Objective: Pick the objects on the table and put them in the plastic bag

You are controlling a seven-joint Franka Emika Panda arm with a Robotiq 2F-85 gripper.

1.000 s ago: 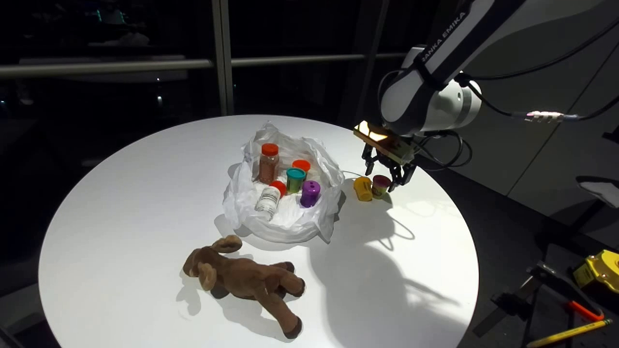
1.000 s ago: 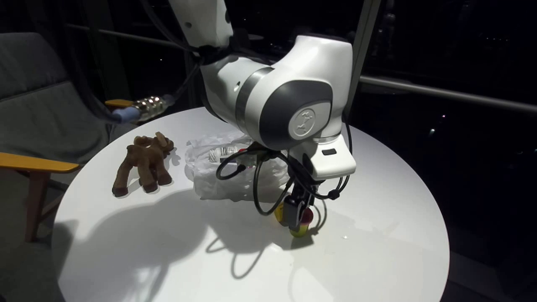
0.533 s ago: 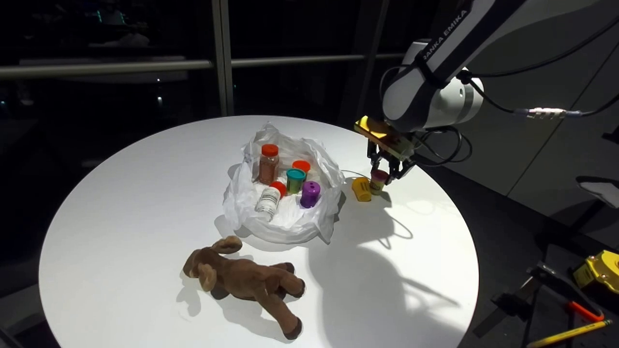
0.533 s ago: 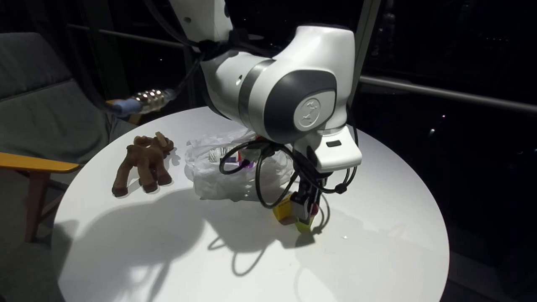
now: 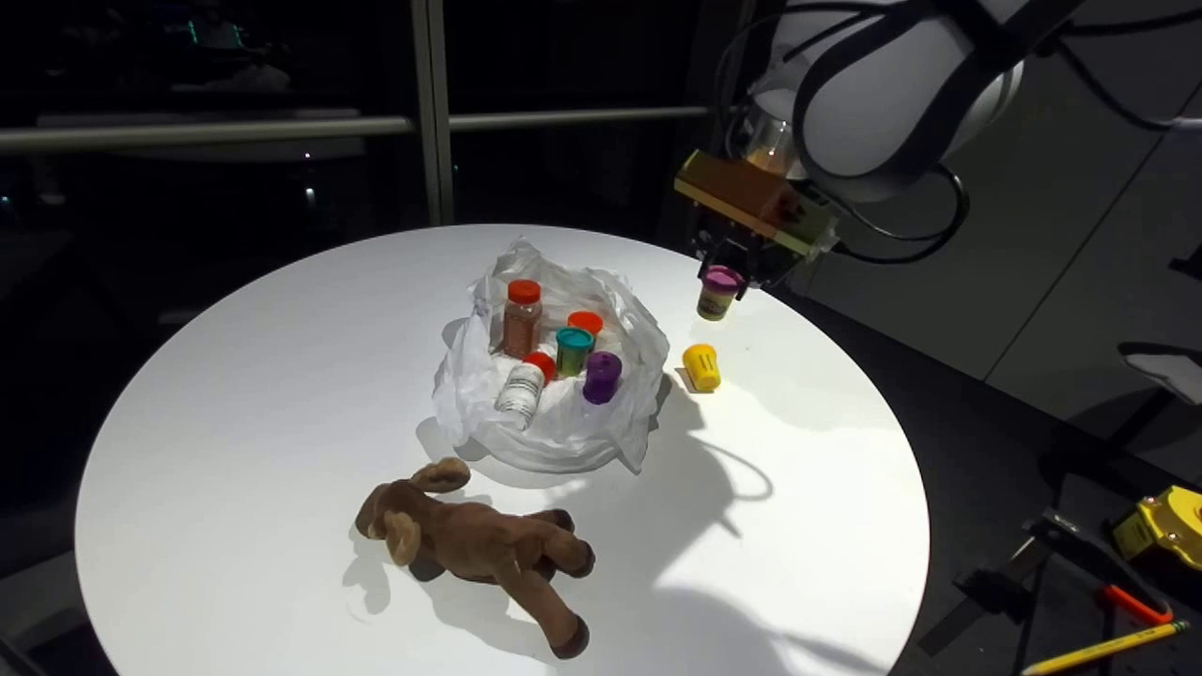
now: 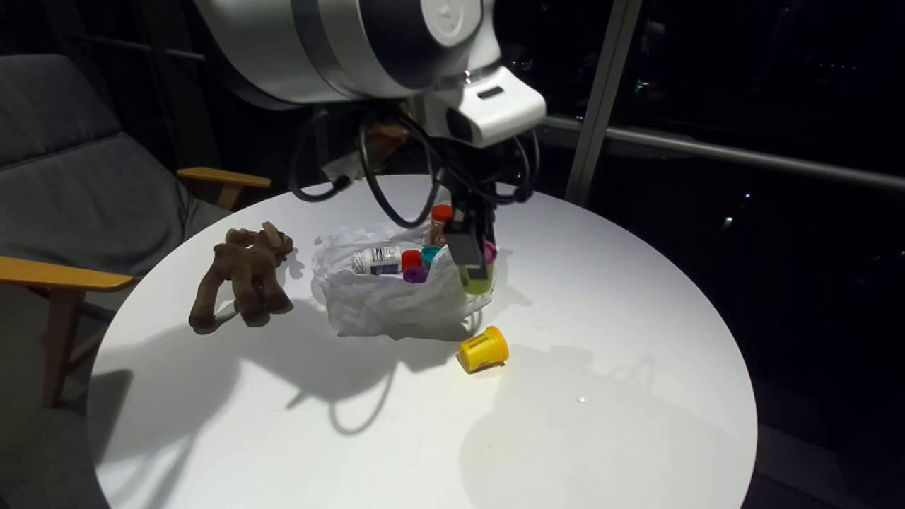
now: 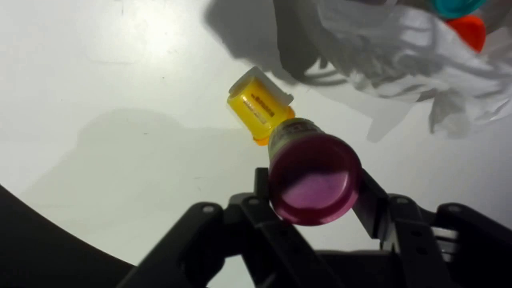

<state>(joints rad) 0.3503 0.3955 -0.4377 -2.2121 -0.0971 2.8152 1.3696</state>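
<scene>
The tool grips the magenta-lidded cup above the bench; bagging it seems in hand; next, it should go left over the plastic bag.

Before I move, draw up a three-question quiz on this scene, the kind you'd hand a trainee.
1. True or false: the toy and the yellow tub both lie outside the bag.
2. Pick one. The pincer holds:
a) the toy
b) the magenta-lidded tub
c) the yellow tub
3. How many items can be seen in the bag?

Key
1: True.
2: b.
3: Five: the jar, the white bottle, the teal-lidded tub, the orange-red-lidded tub and the purple container.
</scene>
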